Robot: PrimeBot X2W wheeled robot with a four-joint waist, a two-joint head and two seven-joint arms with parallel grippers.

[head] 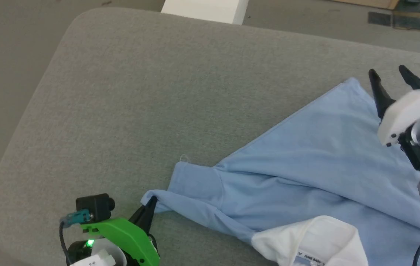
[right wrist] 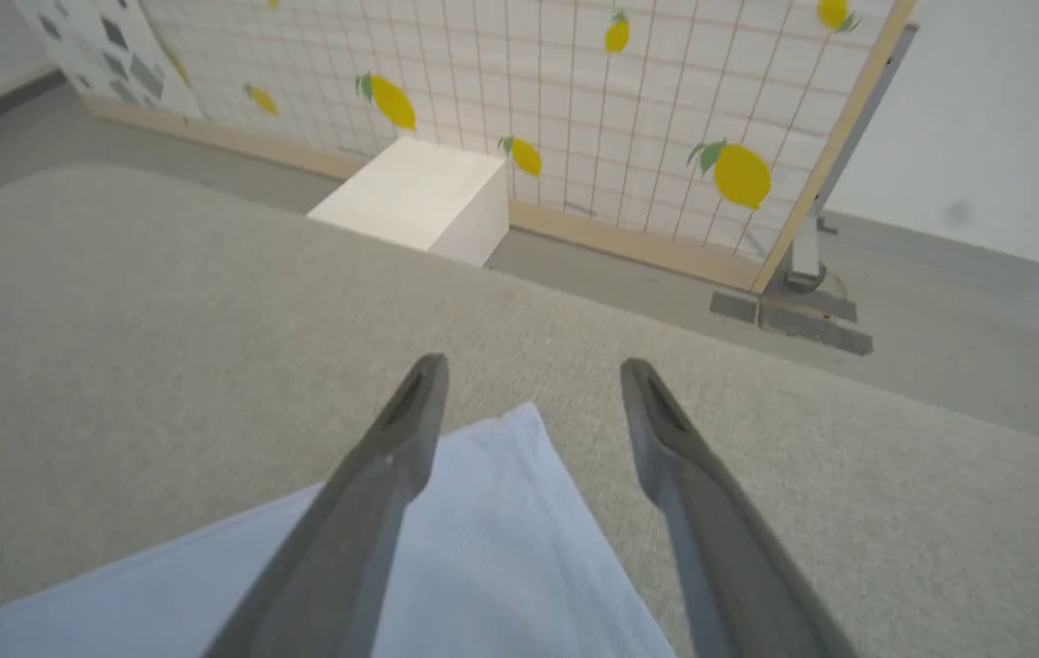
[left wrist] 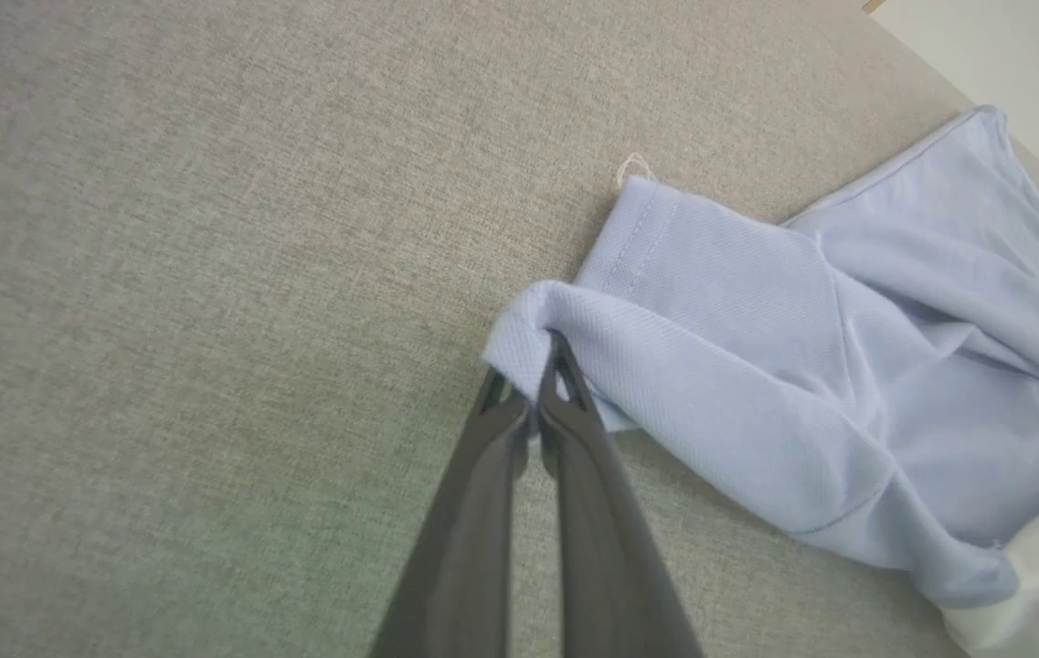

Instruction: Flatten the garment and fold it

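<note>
Plainly the work is in its flattening stage, and no fold is made yet. The shirt (head: 306,159) lies on the grey cushion (head: 139,92), in the near right part of it as the head view shows, with its white collar (head: 317,236) at the near edge and its right side running out of the picture.

The left gripper (head: 150,207) is clamped on the edge of the sleeve (head: 195,184), jaws together with a small roll of cloth bunched over the tips, as the left wrist view makes clear. The right gripper (head: 387,72) stands with its jaws wide apart and holds nothing. It sits over the shirt's far corner (right wrist: 519,429), which lies between and below its fingers; whether they touch the cloth I cannot tell.

As for what is done, the panel running up to that far corner looks fairly smooth, and its left edge runs straight from the corner down toward the sleeve. What is left, by my reading, is most of the job: creases fan across the shoulder, the sleeve is doubled and twisted, the collar sits rumpled, and all the folding lies ahead.
</note>
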